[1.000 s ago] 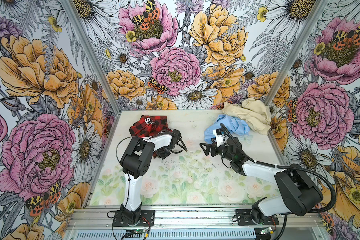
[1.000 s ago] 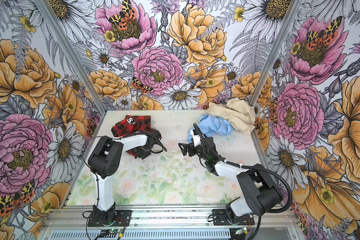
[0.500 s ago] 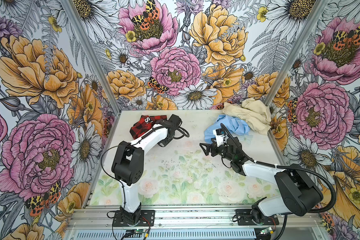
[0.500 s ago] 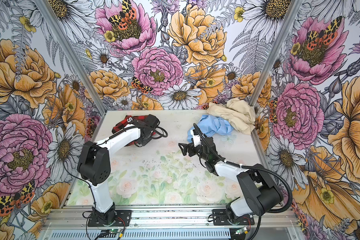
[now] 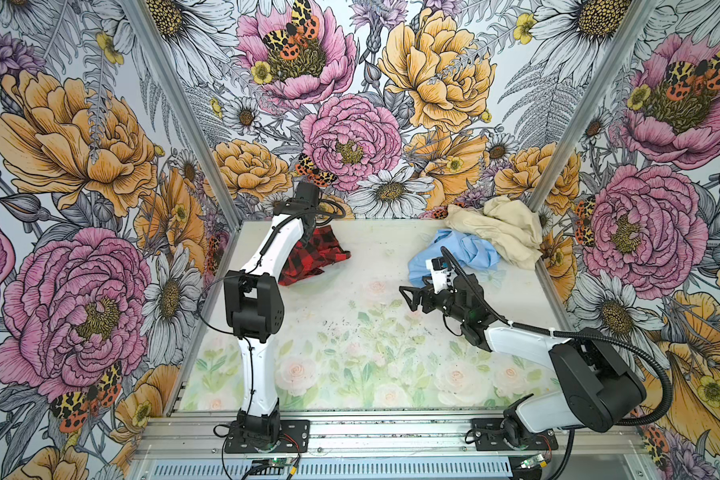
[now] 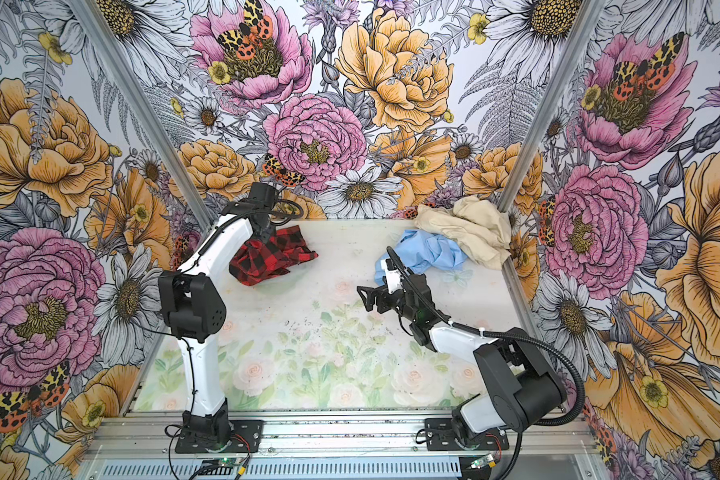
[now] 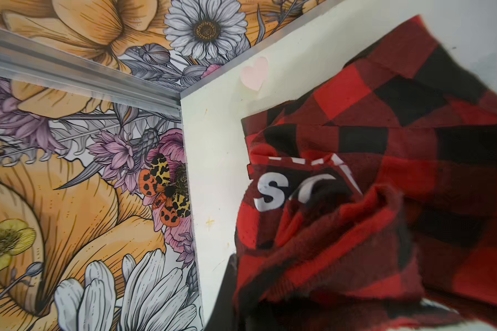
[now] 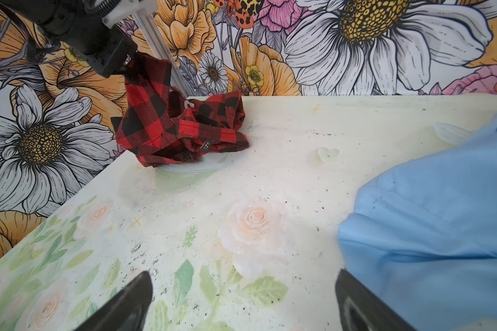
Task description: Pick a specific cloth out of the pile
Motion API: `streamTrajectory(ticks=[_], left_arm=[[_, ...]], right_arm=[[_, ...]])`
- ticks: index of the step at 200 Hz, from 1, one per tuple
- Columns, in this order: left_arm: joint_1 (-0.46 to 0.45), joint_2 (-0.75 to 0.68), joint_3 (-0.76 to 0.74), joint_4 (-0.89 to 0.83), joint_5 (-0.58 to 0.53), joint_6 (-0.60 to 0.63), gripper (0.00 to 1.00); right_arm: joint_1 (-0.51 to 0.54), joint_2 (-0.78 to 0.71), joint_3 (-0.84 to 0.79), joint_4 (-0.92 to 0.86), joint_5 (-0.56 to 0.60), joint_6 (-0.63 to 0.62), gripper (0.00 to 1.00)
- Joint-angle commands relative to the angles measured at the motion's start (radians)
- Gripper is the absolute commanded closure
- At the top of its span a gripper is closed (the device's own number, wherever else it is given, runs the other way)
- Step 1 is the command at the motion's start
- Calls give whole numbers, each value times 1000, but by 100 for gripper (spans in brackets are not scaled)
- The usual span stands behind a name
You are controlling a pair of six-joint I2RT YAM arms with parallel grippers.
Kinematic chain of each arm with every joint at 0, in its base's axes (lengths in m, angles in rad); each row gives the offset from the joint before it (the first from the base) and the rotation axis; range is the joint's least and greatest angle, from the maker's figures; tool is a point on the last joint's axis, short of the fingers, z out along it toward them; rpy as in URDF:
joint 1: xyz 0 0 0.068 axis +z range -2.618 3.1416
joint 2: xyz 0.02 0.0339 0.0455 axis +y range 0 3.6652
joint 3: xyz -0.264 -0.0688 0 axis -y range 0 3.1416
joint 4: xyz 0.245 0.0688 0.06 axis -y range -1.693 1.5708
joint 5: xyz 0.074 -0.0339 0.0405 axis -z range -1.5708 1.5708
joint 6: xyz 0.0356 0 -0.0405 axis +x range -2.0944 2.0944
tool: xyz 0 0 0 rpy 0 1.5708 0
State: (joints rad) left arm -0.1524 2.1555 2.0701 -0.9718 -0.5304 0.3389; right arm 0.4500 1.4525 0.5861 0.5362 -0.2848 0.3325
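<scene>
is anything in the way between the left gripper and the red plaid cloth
Nothing visible does. The left gripper is shut on an edge of the red plaid cloth, holding that end up. The light blue cloth and the beige cloth lie apart from it, toward the far right corner.

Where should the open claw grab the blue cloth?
Pinch the puffy fold at the near edge of the light blue cloth, coming from the middle of the table, where the right claw hangs open. That edge is bare and bunched up; the beige cloth lies against its far side.
</scene>
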Motion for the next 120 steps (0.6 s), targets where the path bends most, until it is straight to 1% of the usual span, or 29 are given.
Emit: streamTrajectory(ticks=[1, 13, 24, 53, 72, 83, 103, 114, 120], left_arm=[[52, 66, 27, 57, 118, -53, 100], [66, 93, 31, 93, 166, -64, 100], [66, 121, 37, 112, 189, -62, 100], [66, 224, 59, 128, 154, -74, 100], [72, 266, 51, 129, 163, -78, 100], [73, 263, 34, 139, 168, -80, 100], [74, 212, -21, 187, 189, -79, 100], [74, 172, -51, 213, 202, -72, 96], [73, 149, -70, 227, 200, -72, 91]], right_arm=[[-6, 4, 6, 27, -3, 3, 1], [-7, 9, 7, 23, -1, -2, 1], [-6, 15, 10, 21, 3, -7, 1], [-7, 28, 18, 13, 1, -11, 1], [-7, 32, 18, 11, 5, -15, 1], [-6, 35, 21, 10, 9, -17, 1], [-7, 44, 23, 11, 6, -15, 1], [-7, 49, 25, 13, 4, -14, 1], [-6, 50, 25, 13, 4, -13, 1]])
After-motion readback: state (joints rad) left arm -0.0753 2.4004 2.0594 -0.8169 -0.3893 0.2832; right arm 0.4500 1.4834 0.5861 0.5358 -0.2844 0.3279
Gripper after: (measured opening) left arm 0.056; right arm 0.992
